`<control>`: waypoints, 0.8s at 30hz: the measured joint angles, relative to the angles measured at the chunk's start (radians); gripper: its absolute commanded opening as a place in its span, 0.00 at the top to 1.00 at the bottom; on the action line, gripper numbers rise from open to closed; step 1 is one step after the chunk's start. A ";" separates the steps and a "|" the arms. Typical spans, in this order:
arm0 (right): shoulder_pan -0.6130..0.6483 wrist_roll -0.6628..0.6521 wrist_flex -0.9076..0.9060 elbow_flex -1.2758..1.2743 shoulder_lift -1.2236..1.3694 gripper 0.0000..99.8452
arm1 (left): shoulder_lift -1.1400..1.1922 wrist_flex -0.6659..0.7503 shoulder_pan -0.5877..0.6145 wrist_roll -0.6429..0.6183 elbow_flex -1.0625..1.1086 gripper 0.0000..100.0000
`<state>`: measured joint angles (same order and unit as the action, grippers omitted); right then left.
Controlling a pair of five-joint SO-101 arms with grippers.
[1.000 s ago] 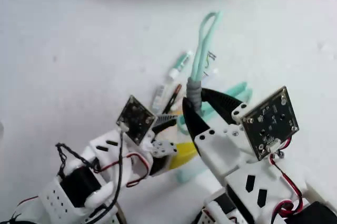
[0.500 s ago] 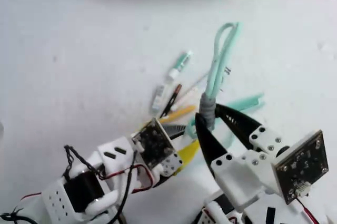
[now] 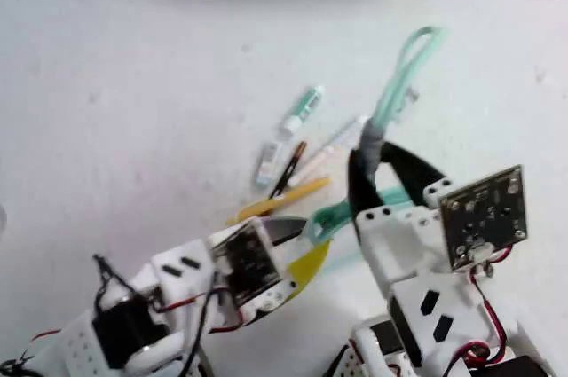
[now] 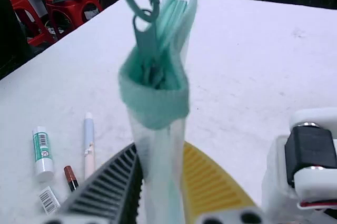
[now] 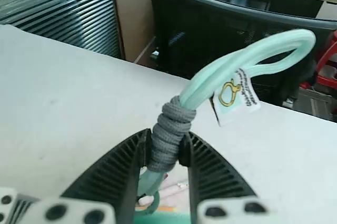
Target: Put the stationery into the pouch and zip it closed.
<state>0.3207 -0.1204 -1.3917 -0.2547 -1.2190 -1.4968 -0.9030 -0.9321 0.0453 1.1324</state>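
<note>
The pouch (image 3: 337,213) is clear with mint trim and hangs stretched between both grippers. My left gripper (image 3: 297,248) is shut on its lower end; in the left wrist view the black and yellow fingers of the left gripper (image 4: 158,153) clamp the pouch (image 4: 155,92) below the zipper pull (image 4: 142,29). My right gripper (image 3: 371,157) is shut on the grey wrap (image 5: 168,134) of the mint cord loop (image 3: 408,66). Loose on the table lie a green-and-white tube (image 3: 302,109), a white pen (image 3: 333,142), a brown pen (image 3: 288,168), a yellow pencil (image 3: 280,200) and a small labelled piece (image 3: 266,164).
The white table (image 3: 133,84) stretches wide to the left and far side. A white tag (image 5: 234,97) dangles from the cord loop. Red stools (image 4: 58,8) and dark furniture (image 5: 221,18) stand beyond the table edge.
My right gripper has carried the cord loop rightwards and away, drawing the pouch out. The left arm has shifted slightly nearer, still holding the pouch's end.
</note>
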 measured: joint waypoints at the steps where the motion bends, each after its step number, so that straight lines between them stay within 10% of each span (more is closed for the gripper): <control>1: -0.017 0.000 0.006 -0.002 0.000 0.98 | -0.048 0.000 0.000 0.000 0.026 0.98; 24: -0.247 -0.130 0.014 -0.057 0.000 0.98 | -0.307 0.023 0.044 0.000 0.178 0.98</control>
<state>0.0736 -0.2509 -1.3779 -0.3115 -1.2190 -1.8036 -0.8800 -0.8876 0.0453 1.3103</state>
